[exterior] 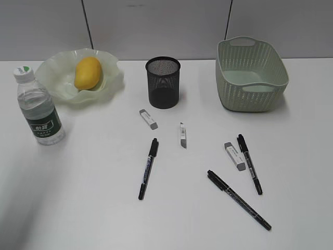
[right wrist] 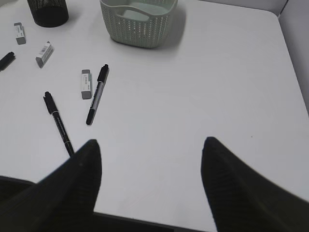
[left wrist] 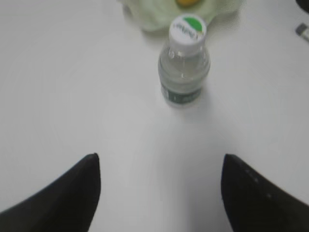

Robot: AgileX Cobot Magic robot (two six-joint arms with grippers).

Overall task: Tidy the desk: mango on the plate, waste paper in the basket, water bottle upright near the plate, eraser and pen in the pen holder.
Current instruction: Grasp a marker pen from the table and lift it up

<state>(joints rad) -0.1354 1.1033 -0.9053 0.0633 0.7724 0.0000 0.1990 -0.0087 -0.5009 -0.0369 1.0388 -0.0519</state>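
Observation:
The mango (exterior: 87, 72) lies in the plate (exterior: 56, 78) at the back left. The water bottle (exterior: 39, 107) stands upright in front of the plate. The pen holder (exterior: 163, 86) stands at the back middle and the basket (exterior: 250, 99) at the back right. Three erasers (exterior: 149, 119) (exterior: 182, 135) (exterior: 234, 155) and three black pens (exterior: 148, 167) (exterior: 250, 163) (exterior: 238, 199) lie on the desk (exterior: 93, 208). The waste paper is not in view. My left gripper (left wrist: 159, 159) is open and empty, short of the bottle (left wrist: 184, 63). My right gripper (right wrist: 152, 145) is open and empty above the desk's front right edge.
Neither gripper shows in the exterior view. In the right wrist view the basket (right wrist: 140, 24) and pen holder (right wrist: 47, 12) are far ahead, with two pens (right wrist: 97, 94) (right wrist: 59, 123) and an eraser (right wrist: 86, 83) to the left. A grey wall runs behind the desk.

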